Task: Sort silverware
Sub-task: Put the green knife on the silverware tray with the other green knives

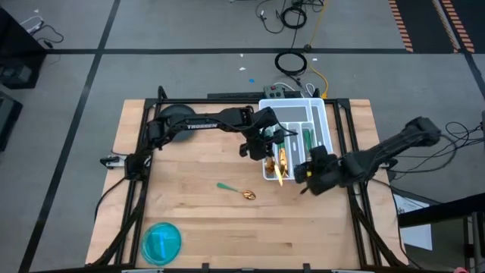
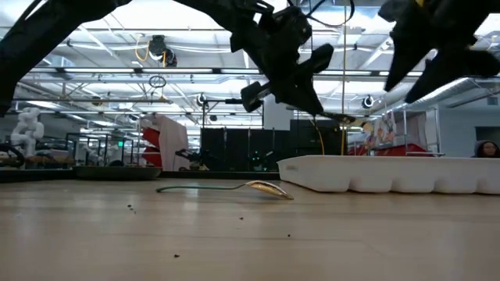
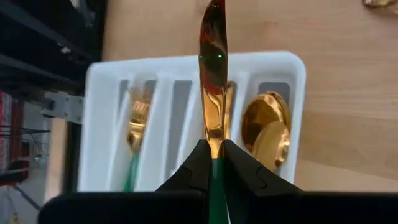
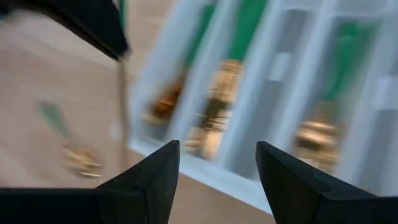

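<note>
My left gripper [image 3: 214,146] is shut on a knife [image 3: 213,74] with a gold blade and a teal handle, and hovers over the white compartment tray [image 1: 327,121]. The tray's slots hold gold forks [image 3: 138,121] and spoons [image 3: 267,127] with teal handles. One spoon [image 1: 244,192] lies flat on the wooden table, left of the tray; the low view shows it too [image 2: 266,188]. My right gripper [image 4: 217,152] is open and touches nothing, above the tray's near right corner [image 1: 307,168]. My left gripper pinches the knife between its two fingers where the teal handle meets the gold blade [image 3: 216,163]. The knife lies along the fingers, its blade pointing out ahead of them. It is lifted clear above the tray; in the low view the blade [image 2: 332,117] slants down toward it.
A blue round bowl [image 1: 161,243] stands near the table's near left corner. Cables and a small box [image 1: 276,91] lie just beyond the tray at the far edge. Bare wood stretches between the bowl and the loose spoon.
</note>
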`<move>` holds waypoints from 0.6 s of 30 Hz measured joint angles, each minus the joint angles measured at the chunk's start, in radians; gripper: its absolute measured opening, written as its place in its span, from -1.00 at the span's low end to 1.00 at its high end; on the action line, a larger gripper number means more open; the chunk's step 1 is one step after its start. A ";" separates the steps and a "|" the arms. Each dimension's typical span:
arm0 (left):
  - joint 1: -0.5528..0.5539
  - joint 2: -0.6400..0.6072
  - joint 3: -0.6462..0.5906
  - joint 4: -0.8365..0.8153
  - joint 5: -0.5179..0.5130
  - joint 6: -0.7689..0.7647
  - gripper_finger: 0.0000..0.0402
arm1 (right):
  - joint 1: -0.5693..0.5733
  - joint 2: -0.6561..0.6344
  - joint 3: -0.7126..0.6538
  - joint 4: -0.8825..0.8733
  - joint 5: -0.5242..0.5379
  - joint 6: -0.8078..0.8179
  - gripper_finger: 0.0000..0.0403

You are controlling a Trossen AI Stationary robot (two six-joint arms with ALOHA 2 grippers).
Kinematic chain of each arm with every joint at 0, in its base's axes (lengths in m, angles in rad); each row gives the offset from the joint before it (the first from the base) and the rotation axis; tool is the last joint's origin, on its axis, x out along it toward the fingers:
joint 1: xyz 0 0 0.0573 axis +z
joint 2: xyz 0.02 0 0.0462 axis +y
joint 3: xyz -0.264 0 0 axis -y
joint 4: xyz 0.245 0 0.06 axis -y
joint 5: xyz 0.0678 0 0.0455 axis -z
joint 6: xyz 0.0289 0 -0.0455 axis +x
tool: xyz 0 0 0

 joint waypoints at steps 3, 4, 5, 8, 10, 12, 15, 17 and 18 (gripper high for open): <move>-0.004 -0.018 0.000 0.011 0.000 -0.001 -0.89 | -0.031 -0.166 -0.168 0.276 0.006 -0.059 0.02; -0.004 -0.021 0.000 0.009 0.001 -0.008 -0.89 | -0.040 -0.221 -0.226 0.350 0.005 -0.063 0.02; -0.004 -0.023 0.000 0.021 0.004 -0.024 -0.89 | -0.048 -0.272 -0.286 0.412 0.004 -0.063 0.02; -0.004 -0.038 0.000 0.036 0.034 -0.052 -0.89 | -0.080 -0.405 -0.444 0.591 -0.012 -0.064 0.02; -0.005 -0.043 0.000 0.063 0.045 -0.052 -0.89 | -0.109 -0.473 -0.522 0.742 -0.040 -0.120 0.02; -0.010 -0.044 0.001 0.074 0.045 -0.052 -0.89 | -0.145 -0.519 -0.575 0.869 -0.075 -0.175 0.03; -0.017 -0.044 0.000 0.081 0.059 -0.043 -0.89 | -0.200 -0.557 -0.593 0.958 -0.159 -0.282 0.05; -0.022 -0.046 0.000 0.091 0.075 -0.042 -0.89 | -0.237 -0.563 -0.587 0.994 -0.228 -0.341 0.05; -0.024 -0.046 0.000 0.105 0.076 -0.044 -0.89 | -0.255 -0.560 -0.583 0.990 -0.259 -0.365 0.05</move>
